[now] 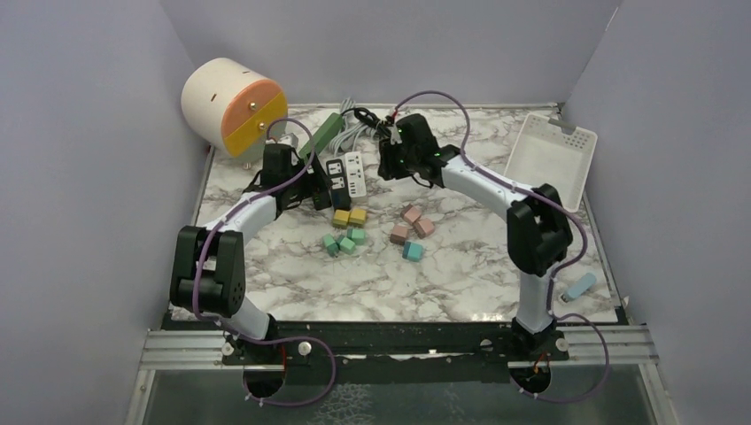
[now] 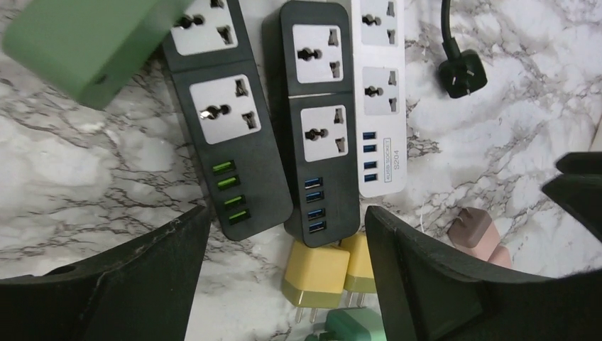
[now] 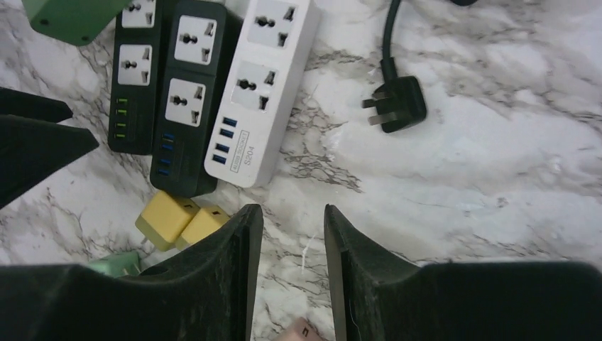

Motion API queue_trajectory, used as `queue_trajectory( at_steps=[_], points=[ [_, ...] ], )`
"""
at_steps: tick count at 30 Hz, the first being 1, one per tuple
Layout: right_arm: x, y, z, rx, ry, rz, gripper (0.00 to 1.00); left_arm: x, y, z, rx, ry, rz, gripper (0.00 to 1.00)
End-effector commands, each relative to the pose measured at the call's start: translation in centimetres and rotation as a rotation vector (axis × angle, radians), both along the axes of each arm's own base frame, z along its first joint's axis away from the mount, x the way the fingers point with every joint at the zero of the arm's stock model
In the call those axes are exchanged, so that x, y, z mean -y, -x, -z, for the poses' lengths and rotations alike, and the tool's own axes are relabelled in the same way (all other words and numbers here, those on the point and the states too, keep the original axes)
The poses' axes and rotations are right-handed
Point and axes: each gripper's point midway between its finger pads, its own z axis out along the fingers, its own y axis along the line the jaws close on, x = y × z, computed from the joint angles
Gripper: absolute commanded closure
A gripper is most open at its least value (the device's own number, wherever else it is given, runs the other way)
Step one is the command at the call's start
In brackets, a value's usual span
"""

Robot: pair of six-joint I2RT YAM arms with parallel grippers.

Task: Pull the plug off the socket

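Three power strips lie side by side: a black one with green ports [image 2: 227, 135], a black one with blue ports [image 2: 323, 121] and a white one [image 2: 380, 85] [image 3: 259, 85]. Every socket that shows is bare. A black plug [image 2: 463, 74] [image 3: 397, 106] on its cable lies loose on the marble to the right of the white strip, prongs showing. My left gripper [image 2: 285, 213] [image 1: 321, 193] hangs wide open over the near ends of the two black strips, holding nothing. My right gripper [image 3: 292, 213] [image 1: 387, 164] hovers over bare marble near the white strip, its fingers a narrow gap apart with nothing between them.
A green power strip [image 1: 321, 135] lies behind the others. Yellow adapters [image 2: 316, 273], green ones [image 2: 351, 327] and pink ones [image 1: 412, 223] are scattered in front of the strips. A cream drum [image 1: 232, 106] stands back left, a white tray [image 1: 551, 158] back right.
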Motion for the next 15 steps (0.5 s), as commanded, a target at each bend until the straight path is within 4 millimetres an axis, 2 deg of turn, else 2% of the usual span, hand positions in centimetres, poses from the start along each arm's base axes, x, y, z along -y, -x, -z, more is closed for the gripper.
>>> queue_trajectory(
  at_steps=[1,6,11,15],
  points=[
    [-4.0,0.0,3.6,-0.068,0.001,-0.105,0.6,2.6,-0.3,0.4,0.007,0.054,0.016,0.22],
    [-6.5,0.6,7.6,-0.165,0.031,-0.185,0.8,4.2,1.0,2.7,-0.055,0.031,0.042,0.4],
    [-8.1,1.6,9.7,-0.223,0.054,-0.235,0.85,4.0,1.6,4.0,-0.088,0.012,0.041,0.5],
    [-8.5,2.2,10.5,-0.257,0.063,-0.254,0.87,4.3,1.4,4.6,-0.108,0.007,0.057,0.61]
  ],
)
